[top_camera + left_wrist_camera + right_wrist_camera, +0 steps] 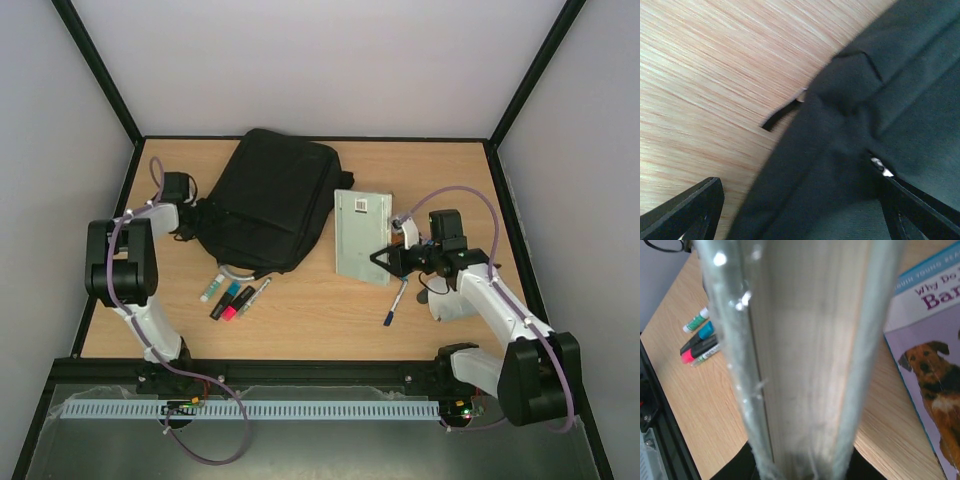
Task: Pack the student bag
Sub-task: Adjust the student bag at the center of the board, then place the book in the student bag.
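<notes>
The student bag (272,198) lies flat at the back left of the table, black, with a grey handle at its near edge. My left gripper (203,215) is at the bag's left edge. In the left wrist view (805,215) it is open, with black bag fabric (880,100) lying between the spread fingers (690,210). My right gripper (384,262) is shut on a grey-green book (358,238) and holds it tilted up on edge just right of the bag. The book's page edge (805,350) fills the right wrist view.
Several markers (230,295) lie in front of the bag and also show in the right wrist view (700,342). A blue pen (395,303) lies near the right arm. A second book with a dog on its cover (932,370) lies flat beside the held one.
</notes>
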Robot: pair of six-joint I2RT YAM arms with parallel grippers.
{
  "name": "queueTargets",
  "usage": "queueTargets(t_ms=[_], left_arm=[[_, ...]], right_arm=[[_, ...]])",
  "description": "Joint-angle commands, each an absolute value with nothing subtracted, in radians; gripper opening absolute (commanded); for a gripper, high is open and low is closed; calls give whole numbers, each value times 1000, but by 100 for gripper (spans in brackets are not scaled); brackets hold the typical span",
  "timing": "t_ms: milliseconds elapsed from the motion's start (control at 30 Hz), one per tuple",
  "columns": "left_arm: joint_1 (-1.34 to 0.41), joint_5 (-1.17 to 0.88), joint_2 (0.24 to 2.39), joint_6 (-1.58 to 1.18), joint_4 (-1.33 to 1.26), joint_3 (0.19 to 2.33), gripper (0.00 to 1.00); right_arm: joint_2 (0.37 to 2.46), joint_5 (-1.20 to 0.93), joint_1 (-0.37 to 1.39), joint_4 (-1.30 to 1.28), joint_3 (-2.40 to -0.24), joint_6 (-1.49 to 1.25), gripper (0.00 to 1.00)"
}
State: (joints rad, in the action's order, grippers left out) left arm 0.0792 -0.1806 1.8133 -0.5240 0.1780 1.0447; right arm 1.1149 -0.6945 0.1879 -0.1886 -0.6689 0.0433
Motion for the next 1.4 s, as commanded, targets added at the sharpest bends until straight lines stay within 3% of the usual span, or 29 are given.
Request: queueTargets(t_ms=[0, 333, 600, 800, 1100, 1367], left_arm=[[-4, -266, 1827, -485, 190, 1075, 88], [-209, -247, 1764, -426, 219, 1056, 86], [-273, -294, 1684, -394, 358, 1040, 83], [-419, 107, 1553, -332, 556, 1139, 82], [-646, 206, 1596, -104, 584, 1210, 72], [-735, 252, 1625, 30, 605, 1216, 73]], right_arm=[[1113, -738, 176, -115, -664, 100, 1], [1040, -727, 114, -100, -677, 66, 1], [1033, -732, 82, -95, -687, 46, 1], [1022, -742, 61, -105, -698, 50, 1], [988, -718, 36, -122, -718, 56, 1], [997, -730, 12, -127, -733, 30, 1]])
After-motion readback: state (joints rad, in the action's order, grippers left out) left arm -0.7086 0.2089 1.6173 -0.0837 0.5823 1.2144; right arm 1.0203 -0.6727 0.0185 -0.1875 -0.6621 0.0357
